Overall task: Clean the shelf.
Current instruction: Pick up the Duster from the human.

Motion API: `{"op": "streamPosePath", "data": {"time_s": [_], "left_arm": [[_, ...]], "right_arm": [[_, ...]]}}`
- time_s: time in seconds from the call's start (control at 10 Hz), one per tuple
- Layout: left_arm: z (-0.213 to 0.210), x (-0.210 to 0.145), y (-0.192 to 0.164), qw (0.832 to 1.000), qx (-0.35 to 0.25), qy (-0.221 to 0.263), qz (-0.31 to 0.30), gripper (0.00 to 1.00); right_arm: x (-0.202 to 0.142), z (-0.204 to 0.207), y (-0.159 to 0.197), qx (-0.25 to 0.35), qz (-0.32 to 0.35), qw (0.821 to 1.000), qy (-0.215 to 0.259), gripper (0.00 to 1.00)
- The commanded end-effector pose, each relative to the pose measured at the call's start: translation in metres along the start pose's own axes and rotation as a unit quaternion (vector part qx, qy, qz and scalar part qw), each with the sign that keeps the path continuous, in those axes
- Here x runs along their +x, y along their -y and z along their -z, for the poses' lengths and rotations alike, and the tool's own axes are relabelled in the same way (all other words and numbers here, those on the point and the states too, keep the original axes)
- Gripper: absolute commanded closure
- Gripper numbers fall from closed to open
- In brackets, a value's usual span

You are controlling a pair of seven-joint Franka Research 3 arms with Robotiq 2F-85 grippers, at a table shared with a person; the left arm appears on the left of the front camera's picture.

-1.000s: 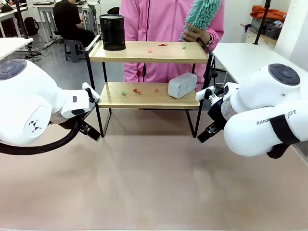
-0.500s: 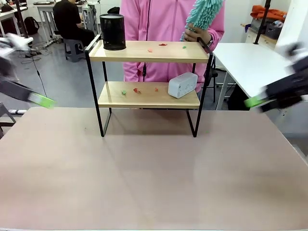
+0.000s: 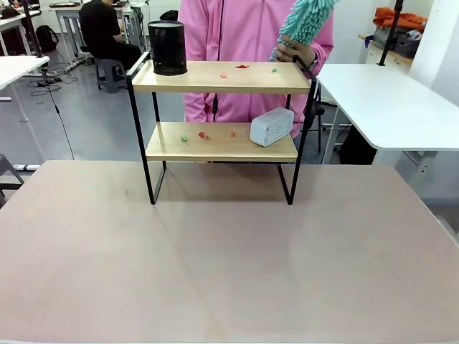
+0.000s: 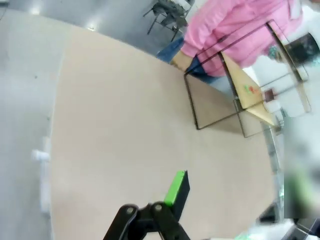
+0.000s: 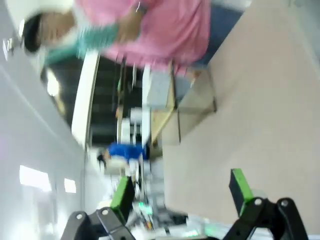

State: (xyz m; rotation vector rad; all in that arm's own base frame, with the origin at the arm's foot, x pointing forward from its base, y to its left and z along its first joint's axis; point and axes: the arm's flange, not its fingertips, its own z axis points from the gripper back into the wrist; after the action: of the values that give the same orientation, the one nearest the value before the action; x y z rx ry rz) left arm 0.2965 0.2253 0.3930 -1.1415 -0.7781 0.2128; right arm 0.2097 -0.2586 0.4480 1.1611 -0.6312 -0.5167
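Tan tabletop (image 3: pixel 229 258) across the lower frame of the front view. We see a person in pink (image 3: pixel 237 36) top centre, behind the shelf (image 3: pixel 215 77), which stands upper centre on the table's far part. Teal duster (image 3: pixel 305 20) in their hand (image 3: pixel 292 51), top right. Black cylinder (image 3: pixel 167 48) on the top board's left end, white box (image 3: pixel 271 127) on the lower board's right. Coloured scraps (image 3: pixel 204 135) on both boards. Along the bottom edge of the wrist views, left gripper (image 4: pixel 236 192) and right gripper (image 5: pixel 181 192) are spread wide and hold nothing.
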Motion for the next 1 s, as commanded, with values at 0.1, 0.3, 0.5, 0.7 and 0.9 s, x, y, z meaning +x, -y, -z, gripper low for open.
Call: {"op": "streamPosePath", "data": {"time_s": [0.1, 0.3, 0.5, 0.7, 0.9], "left_arm": [[-0.0138, -0.0033, 0.0271, 0.996, -0.006, -0.044, 0.073, 0.0], [-0.0138, -0.0033, 0.0271, 0.996, -0.006, -0.044, 0.073, 0.0], [-0.0138, -0.0033, 0.0271, 0.996, -0.006, -0.044, 0.073, 0.0], [-0.0138, -0.0033, 0.0271, 0.996, -0.006, -0.044, 0.073, 0.0], [-0.0138, -0.0033, 0.0271, 0.996, -0.006, -0.044, 0.073, 0.0]], "right_arm": [[-0.0154, 0.0133, -0.0271, 0.008, -0.056, 0.996, -0.07, 0.0], [-0.0154, 0.0133, -0.0271, 0.008, -0.056, 0.996, -0.07, 0.0], [-0.0154, 0.0133, -0.0271, 0.008, -0.056, 0.996, -0.07, 0.0], [-0.0154, 0.0133, -0.0271, 0.008, -0.056, 0.996, -0.07, 0.0], [-0.0196, 0.0116, -0.0264, -0.004, -0.044, 0.996, -0.076, 0.0]]}}
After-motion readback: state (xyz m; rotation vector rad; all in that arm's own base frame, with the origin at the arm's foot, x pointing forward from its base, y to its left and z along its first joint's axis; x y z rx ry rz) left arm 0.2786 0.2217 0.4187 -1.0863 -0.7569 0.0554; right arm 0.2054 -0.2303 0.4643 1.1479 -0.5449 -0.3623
